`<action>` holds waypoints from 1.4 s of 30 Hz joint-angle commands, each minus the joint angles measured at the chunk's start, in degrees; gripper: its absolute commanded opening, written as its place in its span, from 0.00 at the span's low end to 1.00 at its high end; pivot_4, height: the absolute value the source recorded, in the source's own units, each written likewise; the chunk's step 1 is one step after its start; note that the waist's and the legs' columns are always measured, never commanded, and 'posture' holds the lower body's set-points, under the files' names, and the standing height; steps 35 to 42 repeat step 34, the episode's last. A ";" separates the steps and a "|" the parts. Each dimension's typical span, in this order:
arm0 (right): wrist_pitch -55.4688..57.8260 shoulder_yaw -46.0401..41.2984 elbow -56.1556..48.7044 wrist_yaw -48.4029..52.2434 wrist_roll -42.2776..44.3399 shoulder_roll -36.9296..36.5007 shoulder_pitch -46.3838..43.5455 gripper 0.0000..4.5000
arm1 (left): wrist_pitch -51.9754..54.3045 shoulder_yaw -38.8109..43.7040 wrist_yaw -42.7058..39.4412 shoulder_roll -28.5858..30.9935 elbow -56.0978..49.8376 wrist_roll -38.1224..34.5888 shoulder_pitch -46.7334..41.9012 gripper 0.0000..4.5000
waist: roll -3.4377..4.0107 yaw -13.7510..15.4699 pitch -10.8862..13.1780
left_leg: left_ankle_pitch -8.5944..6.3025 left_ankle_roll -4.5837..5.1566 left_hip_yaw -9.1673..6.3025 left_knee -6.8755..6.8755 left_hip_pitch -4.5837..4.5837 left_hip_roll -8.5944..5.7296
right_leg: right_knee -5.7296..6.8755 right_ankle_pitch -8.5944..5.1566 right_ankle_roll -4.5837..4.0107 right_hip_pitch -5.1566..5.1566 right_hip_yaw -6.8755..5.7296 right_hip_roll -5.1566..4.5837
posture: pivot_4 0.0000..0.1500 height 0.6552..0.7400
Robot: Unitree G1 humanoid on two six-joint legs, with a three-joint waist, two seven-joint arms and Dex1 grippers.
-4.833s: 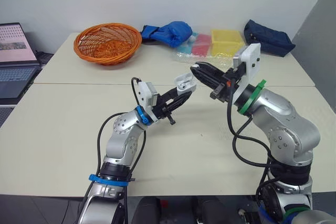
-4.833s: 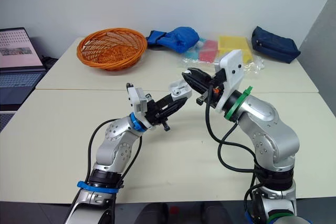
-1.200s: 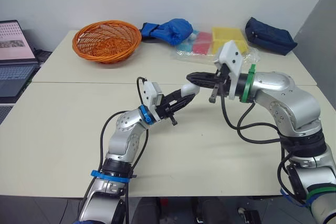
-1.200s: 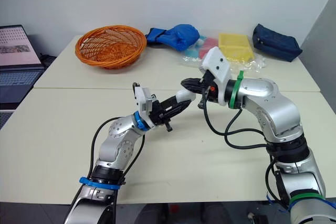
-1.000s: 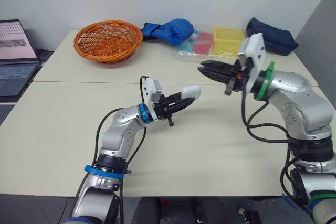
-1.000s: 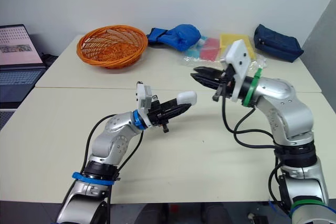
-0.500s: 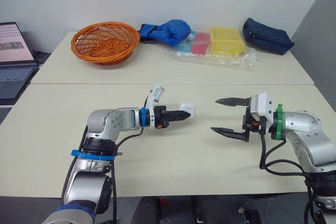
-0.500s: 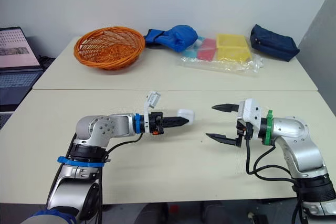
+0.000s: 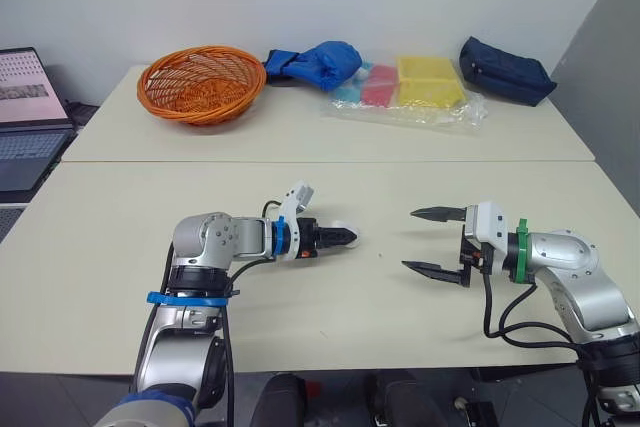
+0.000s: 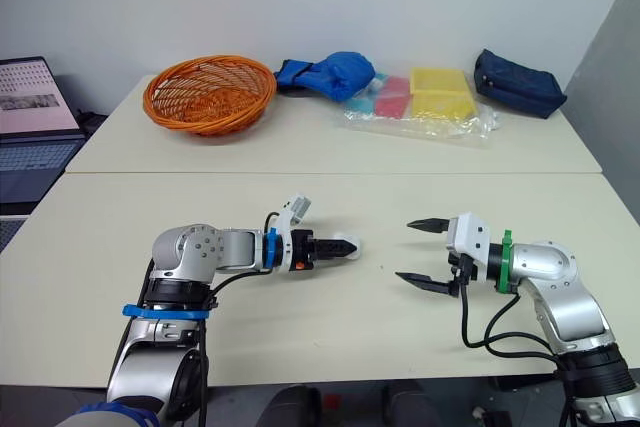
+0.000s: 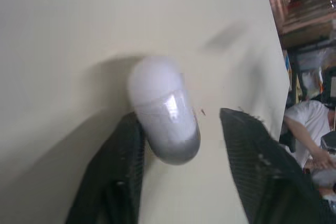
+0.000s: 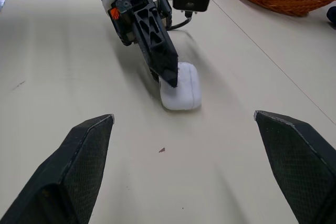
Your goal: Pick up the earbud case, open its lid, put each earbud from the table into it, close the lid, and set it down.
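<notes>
we are judging this to be the last step, the setting down. our left gripper (image 9: 338, 238) is sitting low on the table (image 9: 300, 317), its fingers (image 11: 118, 182) spread wider than the earbud case (image 11: 160, 108), one touching it. the case is lying flat between them, lid shut. right of the case, well apart, our right gripper (image 9: 408, 239) is hovering with its fingers (image 12: 79, 150) spread wide, holding nothing. next, the left is needing a straight pull back without nudging the case.

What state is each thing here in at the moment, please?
earbud case: lid shut, lying on the table.
left gripper: open, around the case.
right gripper: open wide, holding nothing.
laptop: open, screen lit.
</notes>
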 commanded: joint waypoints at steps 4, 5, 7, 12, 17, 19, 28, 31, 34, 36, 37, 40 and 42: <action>-0.94 -0.38 -0.49 0.31 0.63 0.15 -2.40 1.00 | 2.26 3.07 0.09 3.50 -1.28 -0.54 -0.44 0.99 | 0.00 -0.01 0.00 | 0.00 0.00 -0.02 0.00 0.03 0.00 | 0.02 0.00 0.00 0.02 0.00 0.02 | 1.00 1.00; -0.97 -0.37 -0.17 0.43 0.63 0.17 -2.79 1.00 | 3.72 3.45 -0.26 4.74 -2.34 -1.08 -0.06 0.99 | -0.01 -0.19 0.01 | 0.00 0.00 -0.01 0.00 0.03 0.01 | 0.01 0.00 0.00 0.02 0.00 0.02 | 1.00 1.00; -1.58 -0.27 1.13 0.98 0.31 -0.01 -3.31 1.00 | 6.31 4.31 -0.57 8.80 -4.53 -1.56 1.24 0.99 | -0.02 -0.64 0.01 | 0.00 0.00 -0.02 -0.02 0.03 0.05 | 0.02 0.00 -0.01 -0.02 0.07 0.07 | 1.00 1.00; -4.43 0.06 3.65 2.83 -0.48 -0.38 -3.82 1.00 | -5.25 0.00 -10.21 22.30 -6.18 1.73 5.11 0.99 | -0.01 -1.12 0.01 | 0.00 -0.01 -0.05 -0.15 0.05 0.12 | 0.06 -0.14 -0.26 -0.09 0.02 0.13 | 1.00 1.00; -4.60 -2.05 3.78 1.24 0.36 -0.07 -4.09 1.00 | -49.83 -5.13 -26.36 28.91 -8.38 16.58 12.39 0.99 | -0.02 0.15 0.01 | 0.00 -0.03 0.05 -0.15 0.00 0.10 | 0.01 -0.18 -0.35 -0.08 -0.05 -0.08 | 1.00 1.00; -4.43 -2.65 2.87 1.04 0.66 -0.52 -3.89 1.00 | -63.60 -3.93 -30.67 29.97 -7.15 19.48 15.88 0.99 | -0.02 0.27 0.01 | 0.00 -0.04 0.11 -0.16 -0.03 0.12 | -0.03 -0.21 -0.46 -0.09 0.00 -0.28 | 1.00 1.00; -0.39 -3.43 -2.60 -0.68 1.90 -1.51 -3.20 1.00 | -71.12 -2.84 -27.26 27.69 -9.41 21.88 18.63 0.99 | -0.03 0.40 0.01 | -0.01 -0.01 0.23 -0.10 -0.13 0.05 | -0.05 -0.29 -0.08 -0.07 -0.08 -0.67 | 1.00 1.00; -0.99 -2.95 -1.73 -0.72 1.26 -1.48 -2.82 1.00 | -70.09 -3.54 -28.86 27.95 -9.34 21.81 18.81 0.99 | -0.03 0.34 0.01 | -0.01 -0.01 0.23 -0.10 -0.12 0.07 | -0.05 -0.28 -0.07 -0.07 -0.08 -0.62 | 1.00 1.00; -0.47 -3.33 -1.26 -0.86 1.59 -1.53 -3.21 1.00 | -67.52 -3.13 -31.01 28.29 -8.95 20.12 17.83 0.99 | -0.04 0.32 0.01 | -0.01 -0.01 0.22 -0.11 -0.10 0.06 | -0.03 -0.29 -0.08 -0.08 -0.10 -0.50 | 1.00 1.00; -0.47 -3.33 -1.26 -0.86 1.59 -1.53 -3.21 1.00 | -67.52 -3.13 -31.01 28.29 -8.95 20.12 17.83 0.99 | -0.04 0.32 0.01 | -0.01 -0.01 0.22 -0.11 -0.10 0.06 | -0.03 -0.29 -0.08 -0.08 -0.10 -0.50 | 1.00 1.00; -0.47 -3.33 -1.26 -0.86 1.59 -1.53 -3.21 1.00 | -67.52 -3.13 -31.01 28.29 -8.95 20.12 17.83 0.99 | -0.04 0.32 0.01 | -0.01 -0.01 0.22 -0.11 -0.10 0.06 | -0.03 -0.29 -0.08 -0.08 -0.10 -0.50 | 1.00 1.00; -0.47 -3.33 -1.26 -0.86 1.59 -1.53 -3.21 1.00 | -67.52 -3.13 -31.01 28.29 -8.95 20.12 17.83 0.99 | -0.04 0.32 0.01 | -0.01 -0.01 0.22 -0.11 -0.10 0.06 | -0.03 -0.29 -0.08 -0.08 -0.10 -0.50 | 1.00 1.00; -0.47 -3.33 -1.26 -0.86 1.59 -1.53 -3.21 1.00 | -67.52 -3.13 -31.01 28.29 -8.95 20.12 17.83 0.99 | -0.04 0.32 0.01 | -0.01 -0.01 0.22 -0.11 -0.10 0.06 | -0.03 -0.29 -0.08 -0.08 -0.10 -0.50 | 1.00 1.00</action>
